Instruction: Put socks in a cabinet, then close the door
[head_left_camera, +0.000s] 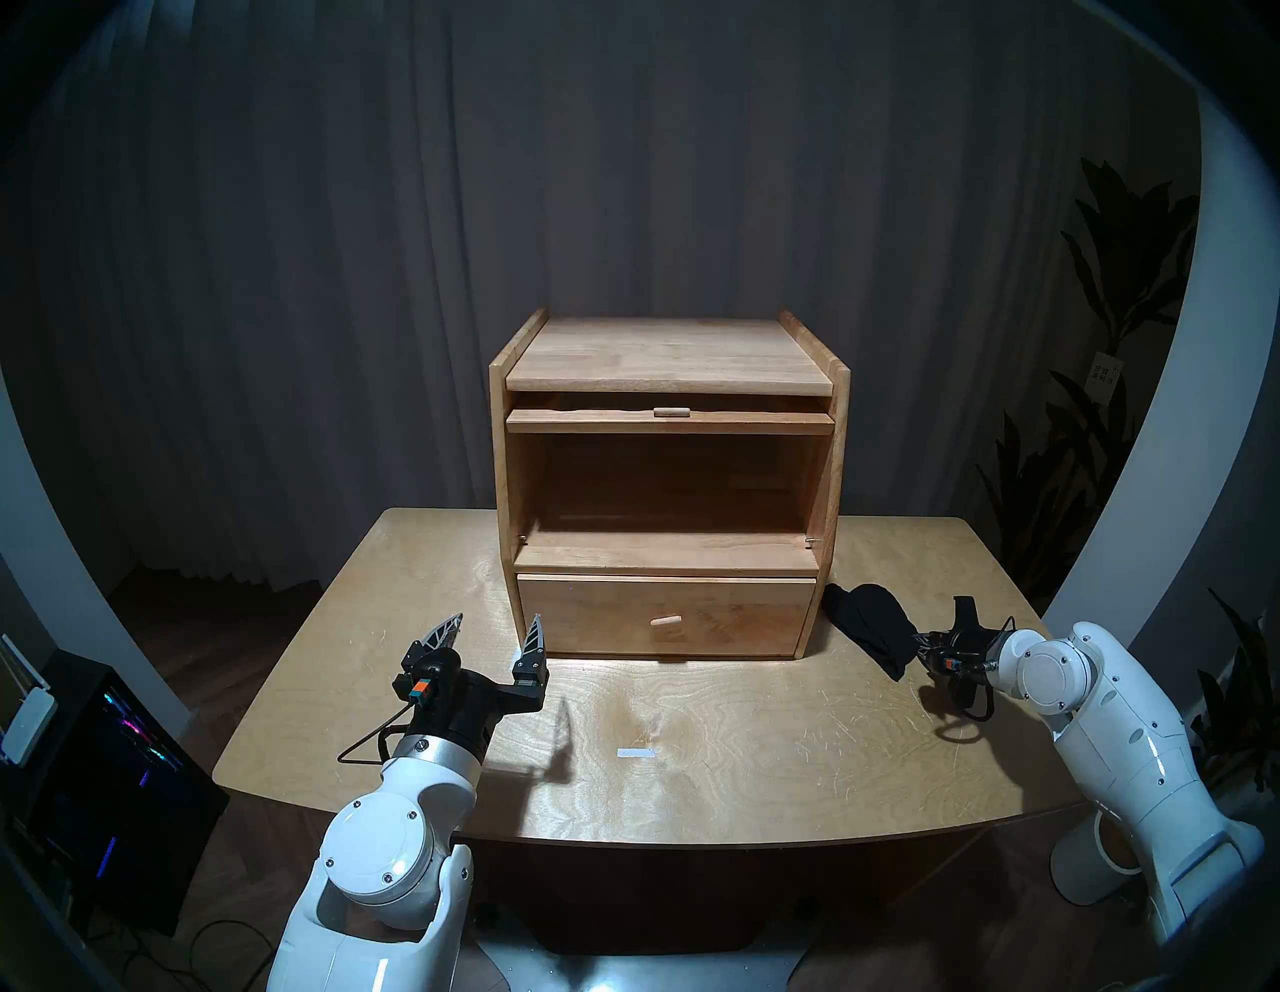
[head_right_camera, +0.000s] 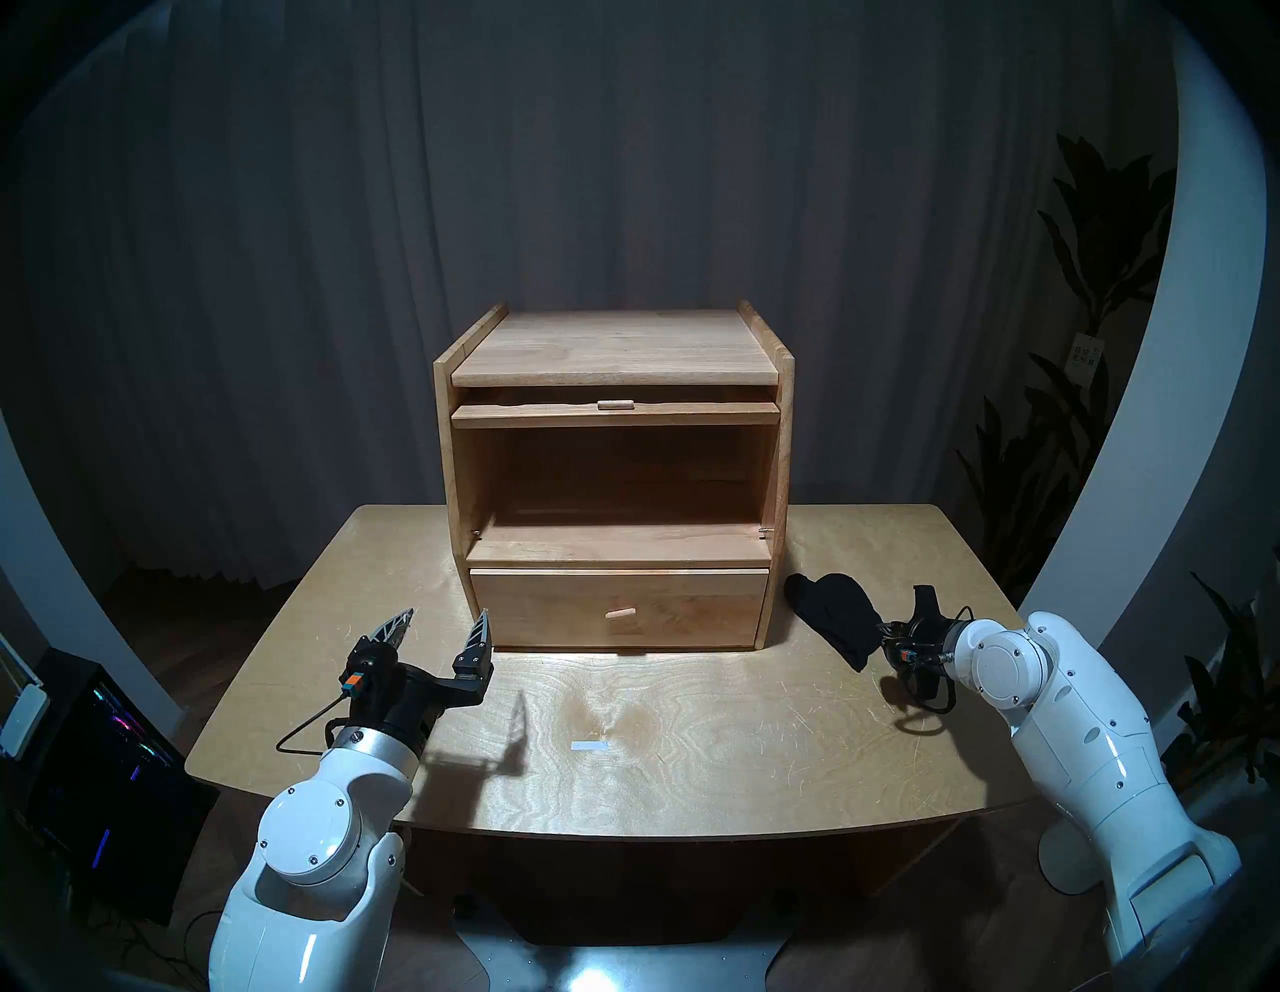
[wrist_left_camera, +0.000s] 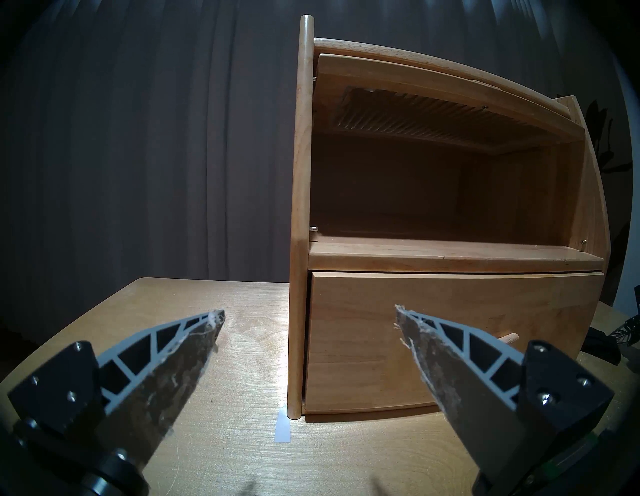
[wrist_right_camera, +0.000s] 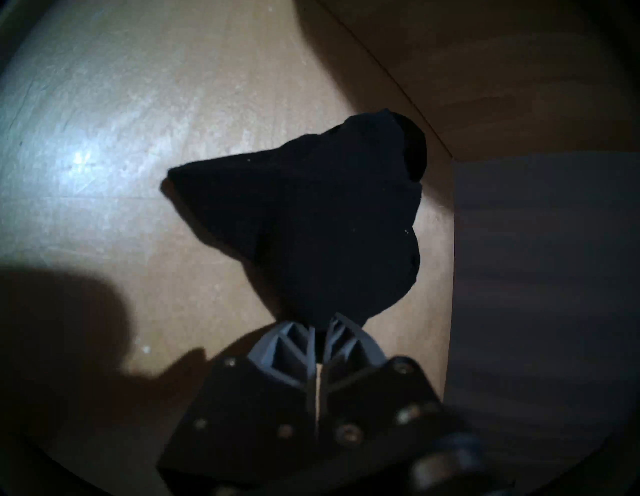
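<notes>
Dark curtains (head_left_camera: 623, 173) hang behind one light wooden bench (head_left_camera: 692, 748). One cabinet (head_left_camera: 668, 485) stands on the bench at about 12 o'clock from the middle. It has one top space, which is open, and one drawer (head_left_camera: 665, 623) below, which is pushed in. The door (head_left_camera: 670, 421) is flipped up flat under the top board, with its little tab handle (head_left_camera: 670, 412) poking out front. The drawer has one small peg knob (head_left_camera: 665, 621). One bundle of black socks (head_left_camera: 869, 623) lies on the bench at 3 o'clock from the drawer, just beside the cabinet's right side. There are two arms. The right pincer (wrist_right_camera: 320, 332) comes in from 4 o'clock, and its two fingers are pressed together, pinching the near edge of the socks. The left pincer (head_left_camera: 493, 634) floats over the bench at 8 o'clock from the cabinet, its two fingers spread wide with nothing between them. One small strip of white tape (head_left_camera: 635, 752) sits on the bench at 6 o'clock from the drawer.
</notes>
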